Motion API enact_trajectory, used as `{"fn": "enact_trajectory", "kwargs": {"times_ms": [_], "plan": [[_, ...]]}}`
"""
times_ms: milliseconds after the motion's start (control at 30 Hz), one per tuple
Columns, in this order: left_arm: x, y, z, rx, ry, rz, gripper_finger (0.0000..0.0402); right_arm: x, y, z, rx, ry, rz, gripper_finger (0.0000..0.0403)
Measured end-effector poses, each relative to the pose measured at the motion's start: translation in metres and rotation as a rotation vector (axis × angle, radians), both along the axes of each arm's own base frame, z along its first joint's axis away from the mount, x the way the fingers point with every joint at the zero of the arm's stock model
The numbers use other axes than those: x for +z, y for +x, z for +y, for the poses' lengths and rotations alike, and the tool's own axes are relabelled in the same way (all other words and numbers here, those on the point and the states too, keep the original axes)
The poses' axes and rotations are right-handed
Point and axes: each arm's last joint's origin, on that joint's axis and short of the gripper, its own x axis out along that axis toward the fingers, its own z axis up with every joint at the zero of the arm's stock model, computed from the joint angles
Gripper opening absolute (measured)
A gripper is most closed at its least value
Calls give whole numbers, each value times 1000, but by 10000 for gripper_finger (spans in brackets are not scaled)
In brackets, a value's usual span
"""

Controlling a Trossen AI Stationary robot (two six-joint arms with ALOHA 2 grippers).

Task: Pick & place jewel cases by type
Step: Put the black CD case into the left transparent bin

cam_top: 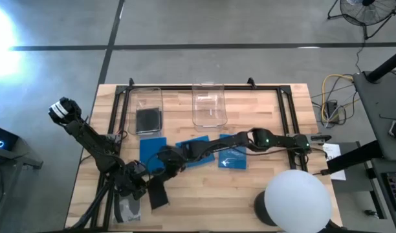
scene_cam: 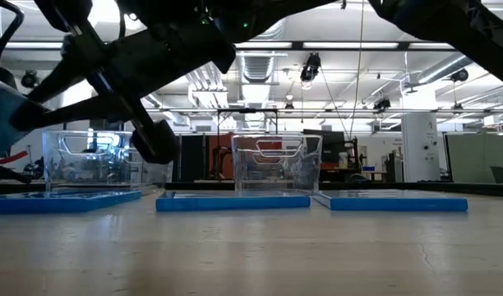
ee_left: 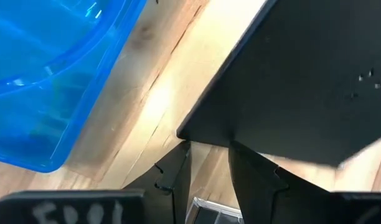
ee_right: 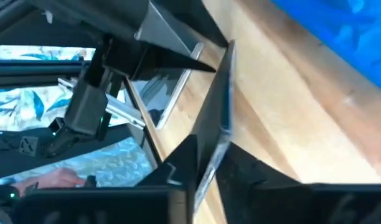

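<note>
Near the table's front-left: dark jewel case pinched on edge by the right gripper alone, left gripper's fingers apart at its edge. Basically a handover.

- Dark jewel case in left wrist view: cut off by frame edges, only two corners visible.
- Blue case: also cropped, full outline not visible.
- Middle blue case in high view: partly hidden under right arm.
- White dome hides the bench corner.
- Left tool fingertips: too small to resolve in high view.
</note>
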Motion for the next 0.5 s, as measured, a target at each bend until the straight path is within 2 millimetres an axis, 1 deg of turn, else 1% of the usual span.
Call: {"fn": "enact_trajectory", "kwargs": {"times_ms": [100,200,267,333,433,500], "plan": [[8,2,-3,-24,-10,-22,94,-1,0,-4,9,5,15,14],[27,7,-8,-41,-38,-73,94,1,-2,-7,23,-6,24,14],[38,6,-7,-39,-17,-70,94,3,-4,-9,34,-24,32,15],[45,2,-3,-45,23,-30,94,9,-6,-12,48,-43,28,14],[68,-2,0,-35,25,-14,94,25,-11,-21,58,-72,18,13],[84,-7,4,-34,45,-3,94,36,-12,-29,50,-82,-4,13]]}}
